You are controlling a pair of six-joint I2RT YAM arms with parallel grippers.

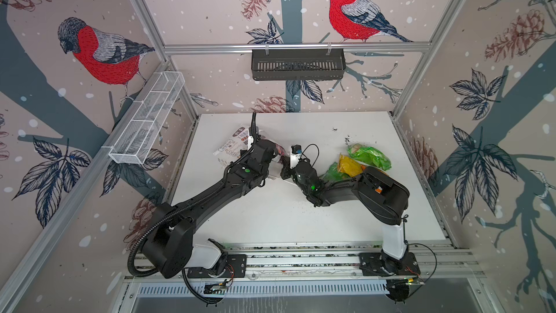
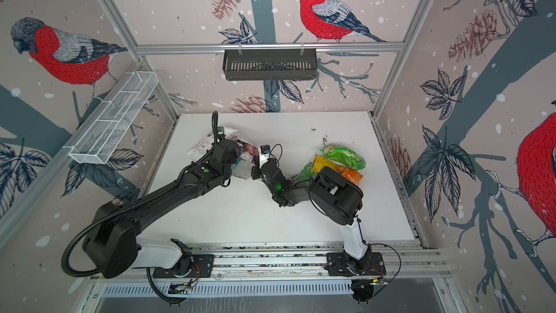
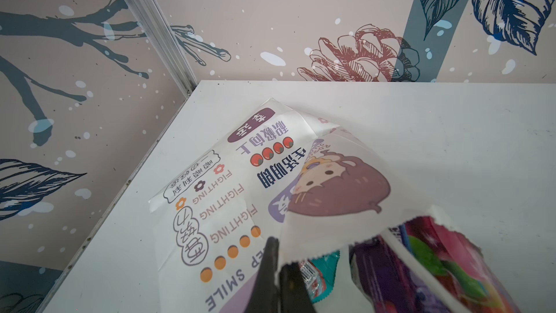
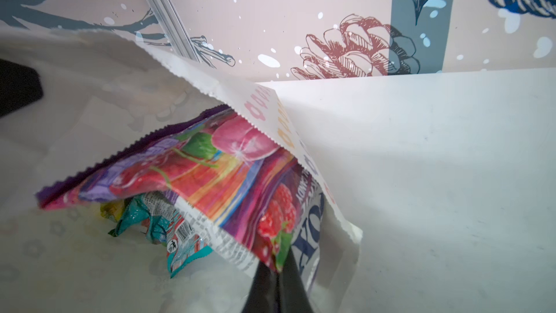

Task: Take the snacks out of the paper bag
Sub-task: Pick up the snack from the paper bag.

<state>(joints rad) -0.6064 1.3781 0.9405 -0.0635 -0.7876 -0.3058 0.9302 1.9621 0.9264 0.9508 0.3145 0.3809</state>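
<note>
Around the white table (image 1: 270,221) there's a black basket (image 1: 298,64) hanging on the back rail and a white wire basket (image 1: 147,118) on the left wall. Dark crumbs (image 1: 346,140) dot the far side of the table.

On the right side of the table, four snacks lie out in a loose cluster: a green packet (image 1: 370,155), a yellow packet (image 1: 349,165) just beside it, a second green packet (image 1: 332,173), and an orange packet (image 2: 349,176). The right arm's elbow hangs over this cluster and hides part of it.

The paper bag (image 1: 233,146) lies on its side at the left rear of the table, mouth facing the middle. In both top views the left arm covers most of it.

In the left wrist view, the left gripper (image 3: 279,269) is closed, pinching the zigzag edge of the bag's upper side. A white cord handle (image 3: 421,272) crosses the opening.

In the right wrist view, the right gripper (image 4: 278,278) is closed on the near corner of a purple packet (image 4: 225,170) in the bag's mouth. The bag's upper side droops over that packet's far end. Beneath it sits a crumpled teal packet (image 4: 156,221), well inside the bag.

The bag is white, printed with a cartoon girl, lilac panels, orange dots, "FIGHTING" and Chinese characters. The purple packet is glossy, with pink, red and green fruit on it.
</note>
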